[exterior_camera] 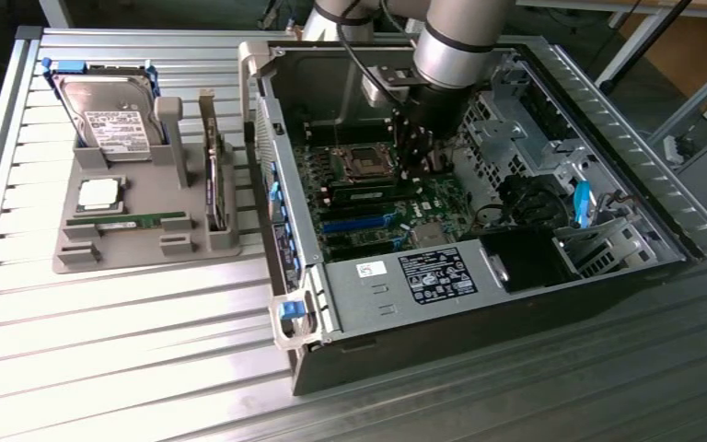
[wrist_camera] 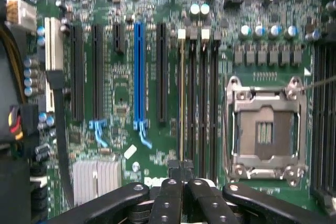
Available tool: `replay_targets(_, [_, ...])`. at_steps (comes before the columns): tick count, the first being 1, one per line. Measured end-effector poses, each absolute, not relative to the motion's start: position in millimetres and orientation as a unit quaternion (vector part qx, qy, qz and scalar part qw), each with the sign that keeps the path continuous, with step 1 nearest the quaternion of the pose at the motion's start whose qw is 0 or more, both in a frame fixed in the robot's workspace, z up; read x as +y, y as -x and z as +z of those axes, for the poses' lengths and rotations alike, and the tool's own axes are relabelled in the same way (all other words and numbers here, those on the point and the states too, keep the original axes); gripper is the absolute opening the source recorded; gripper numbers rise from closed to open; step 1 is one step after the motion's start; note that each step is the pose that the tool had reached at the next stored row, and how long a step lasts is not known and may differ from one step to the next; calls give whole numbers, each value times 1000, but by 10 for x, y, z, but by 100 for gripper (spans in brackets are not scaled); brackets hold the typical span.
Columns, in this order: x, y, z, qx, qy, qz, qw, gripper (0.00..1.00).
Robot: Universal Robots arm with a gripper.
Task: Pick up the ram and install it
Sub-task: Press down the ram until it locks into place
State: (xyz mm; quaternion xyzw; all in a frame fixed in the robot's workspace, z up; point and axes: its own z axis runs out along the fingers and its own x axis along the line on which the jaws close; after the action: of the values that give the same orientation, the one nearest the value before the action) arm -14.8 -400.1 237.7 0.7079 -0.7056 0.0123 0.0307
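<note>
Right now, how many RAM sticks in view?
2. One RAM stick lies in the grey holder outside the computer case; the other stands in a motherboard slot beside the CPU socket. More may be hidden.

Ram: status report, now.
Gripper jaws shut, low over the motherboard. One ram edge-on in a slot, just off the jaw tips. Second ram on the holder outside the case. Nothing blocking the slot.
</note>
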Motion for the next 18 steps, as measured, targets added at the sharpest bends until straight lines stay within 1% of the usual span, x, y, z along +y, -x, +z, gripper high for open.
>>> replay_targets(8, [-4002, 663, 2370, -706, -708, 13, 30, 9])
replay_targets(18, [-4002, 984, 2353, -706, -708, 13, 30, 9])
